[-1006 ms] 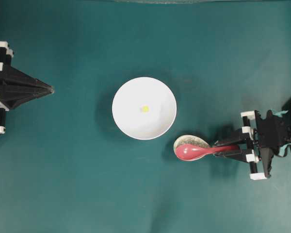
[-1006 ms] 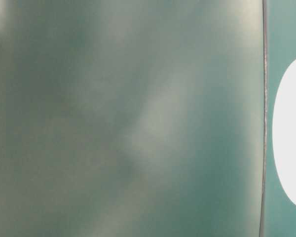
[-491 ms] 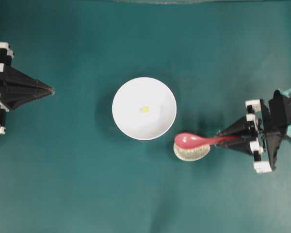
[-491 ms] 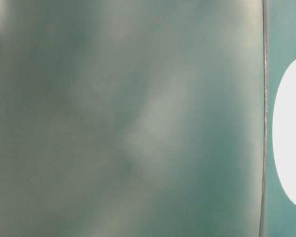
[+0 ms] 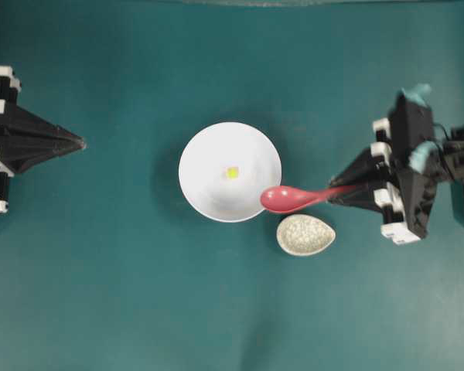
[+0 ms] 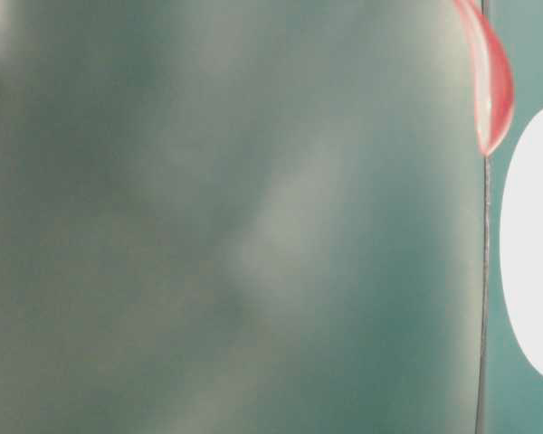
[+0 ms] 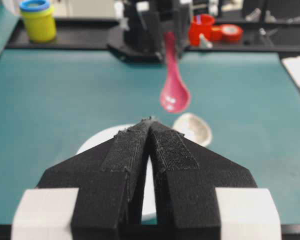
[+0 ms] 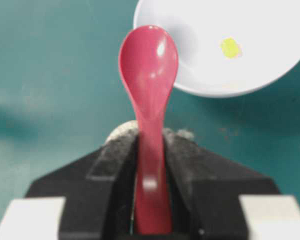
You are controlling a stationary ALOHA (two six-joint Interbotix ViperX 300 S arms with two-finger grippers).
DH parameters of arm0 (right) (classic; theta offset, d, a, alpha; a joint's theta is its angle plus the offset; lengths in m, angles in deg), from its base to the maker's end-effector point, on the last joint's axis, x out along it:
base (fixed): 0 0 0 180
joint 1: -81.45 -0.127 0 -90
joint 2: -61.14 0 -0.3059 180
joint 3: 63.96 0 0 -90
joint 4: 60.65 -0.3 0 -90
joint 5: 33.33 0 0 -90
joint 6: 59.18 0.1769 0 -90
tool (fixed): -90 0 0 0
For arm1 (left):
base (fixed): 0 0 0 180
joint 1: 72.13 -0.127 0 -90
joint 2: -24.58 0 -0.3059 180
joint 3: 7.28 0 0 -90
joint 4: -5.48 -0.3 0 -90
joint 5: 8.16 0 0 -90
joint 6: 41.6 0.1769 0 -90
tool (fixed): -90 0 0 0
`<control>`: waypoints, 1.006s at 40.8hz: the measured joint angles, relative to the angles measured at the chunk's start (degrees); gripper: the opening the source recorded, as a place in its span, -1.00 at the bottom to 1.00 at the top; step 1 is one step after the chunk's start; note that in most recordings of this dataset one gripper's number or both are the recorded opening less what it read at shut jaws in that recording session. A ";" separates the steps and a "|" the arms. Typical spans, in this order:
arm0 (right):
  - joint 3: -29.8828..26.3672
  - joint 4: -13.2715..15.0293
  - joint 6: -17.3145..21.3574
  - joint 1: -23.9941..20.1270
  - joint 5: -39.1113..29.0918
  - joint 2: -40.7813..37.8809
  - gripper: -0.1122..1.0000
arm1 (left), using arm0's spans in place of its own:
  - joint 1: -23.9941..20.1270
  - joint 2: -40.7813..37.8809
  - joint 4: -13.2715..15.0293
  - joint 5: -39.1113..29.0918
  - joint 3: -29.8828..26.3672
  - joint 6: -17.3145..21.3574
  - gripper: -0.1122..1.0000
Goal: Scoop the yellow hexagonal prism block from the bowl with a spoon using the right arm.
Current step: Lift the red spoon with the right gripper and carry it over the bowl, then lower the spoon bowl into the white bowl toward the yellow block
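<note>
A: We see the right gripper (image 5: 342,195) clamped on the spoon (image 5: 294,198) handle; the wrist view shows both fingers (image 8: 112,172) pressed against the pink-red shaft. Spoon is lifted off the table (image 5: 139,294), scoop pointing left, its tip over the right rim of the bowl (image 5: 205,166).

B: Agreed. Block (image 5: 232,173)?

A: Yellow, tiny, sitting inside the bowl near the middle. From overhead the scoop is just right of it and nearer to us, not touching as far as we can tell.

B: We also have the speckled rest (image 5: 305,235) on the table, just near-right of the bowl, nothing on it. The spoon is above and slightly far of it, apart.

A: Left gripper (image 5: 79,143)?

B: At the left edge, well apart from the bowl, pointing right. Its wrist view shows the two fingers (image 7: 125,155) meeting at the tip, nothing between them.

A: Table-level view?

B: Mostly blur. We make out a white oval at the right edge, probably the bowl, and a red sliver of the spoon at top right. Nothing more.
</note>
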State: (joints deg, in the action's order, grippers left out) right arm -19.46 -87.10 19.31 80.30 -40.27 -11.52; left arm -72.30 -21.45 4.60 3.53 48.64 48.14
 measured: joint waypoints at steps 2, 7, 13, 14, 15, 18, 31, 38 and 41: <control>-1.76 0.35 0.00 2.02 -3.60 -0.70 -0.38 | 0.09 0.00 0.00 -0.18 0.00 0.00 -0.78; -5.98 1.76 0.00 6.24 -10.37 -3.16 -0.38 | 0.09 0.00 0.00 -0.53 0.00 0.00 -0.78; -11.25 3.34 0.09 9.67 -17.31 -6.86 -0.38 | 0.09 0.00 0.00 -0.88 0.00 0.00 -0.78; -12.39 3.69 0.09 10.02 -18.72 -7.56 -0.38 | 0.09 0.00 0.00 -0.97 0.00 0.00 -0.78; -13.18 4.04 0.09 10.28 -19.86 -8.26 -0.38 | 0.00 0.00 0.00 -1.05 0.00 0.00 -0.78; -15.56 4.83 0.35 10.90 -22.94 -10.02 -0.38 | 0.09 0.00 0.00 -1.23 0.00 0.00 -0.78; -26.28 8.44 2.20 11.69 -35.95 -19.86 -0.38 | 0.09 0.00 0.00 -1.23 0.00 0.00 -0.78; -29.79 10.90 3.78 11.69 -39.11 -22.76 -0.38 | 0.00 0.00 0.00 -1.23 0.00 -0.09 -0.78; -30.67 11.60 4.39 11.78 -39.64 -23.38 -0.38 | 0.09 0.00 0.09 -1.05 0.00 0.00 -0.78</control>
State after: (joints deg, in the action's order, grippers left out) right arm -50.13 -75.50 23.70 92.08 -79.91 -34.90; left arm -72.22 -21.45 4.69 2.47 48.64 48.14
